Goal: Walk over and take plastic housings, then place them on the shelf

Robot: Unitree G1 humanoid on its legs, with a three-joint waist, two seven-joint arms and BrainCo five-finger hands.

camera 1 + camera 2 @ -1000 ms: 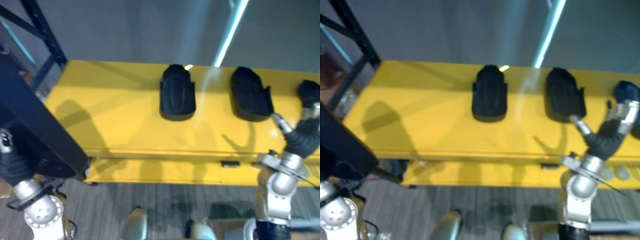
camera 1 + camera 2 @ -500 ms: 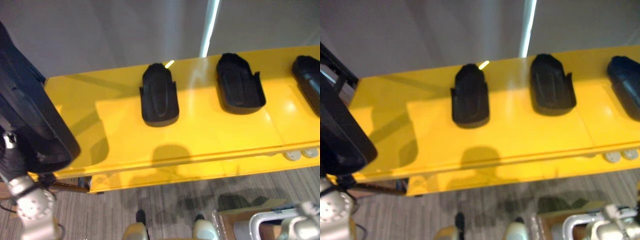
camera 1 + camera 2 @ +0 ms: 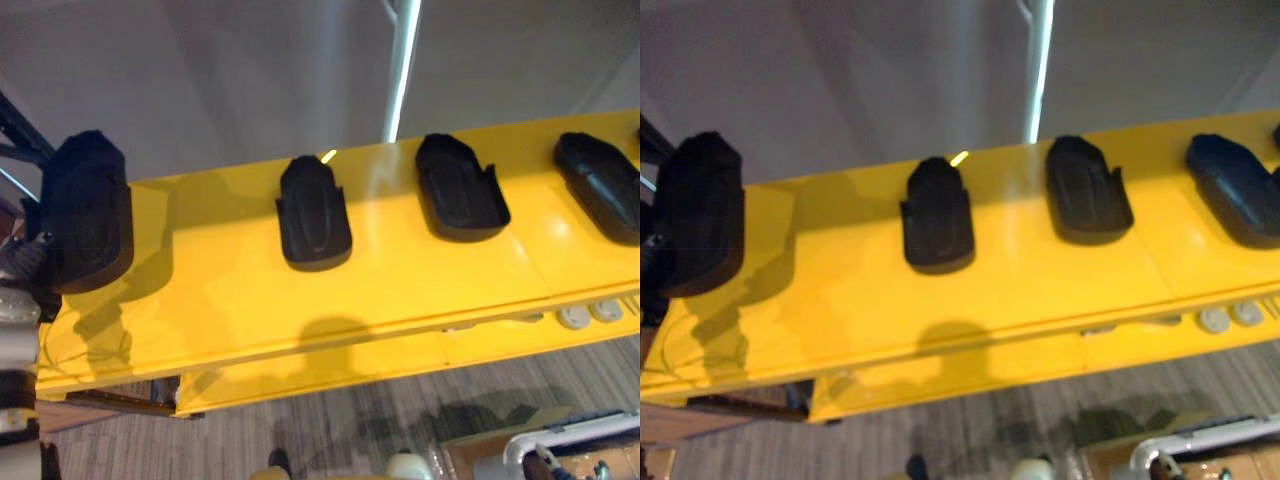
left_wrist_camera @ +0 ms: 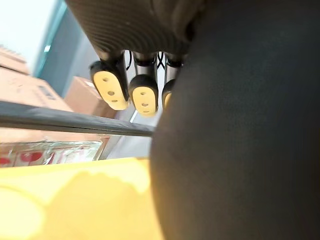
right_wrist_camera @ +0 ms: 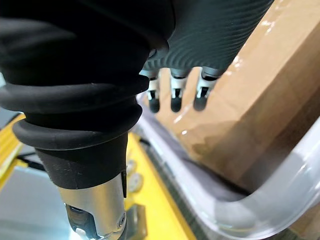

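Three black plastic housings lie in a row on the yellow shelf point(image 3: 420, 280): one in the middle point(image 3: 313, 212), one to its right point(image 3: 460, 187) and one at the far right point(image 3: 600, 185). A fourth housing point(image 3: 85, 210) stands over the shelf's left end with my left hand point(image 3: 22, 262) shut on it from below. In the left wrist view this housing point(image 4: 240, 140) is very close, with my fingers point(image 4: 111, 90) curled beside it. I cannot tell whether it touches the shelf. My right hand point(image 5: 172, 95) hangs low with relaxed fingers and holds nothing.
Bare yellow shelf lies between the held housing and the middle one. A dark rack post point(image 3: 12, 140) rises at the far left and a grey wall stands behind. Beside my right hand are a cardboard box point(image 5: 260, 100) and a clear bin rim point(image 5: 260, 200).
The camera has shifted. My left hand has lowered its housing from the left to the shelf's left end. My right hand has dropped away from the shelf's right part.
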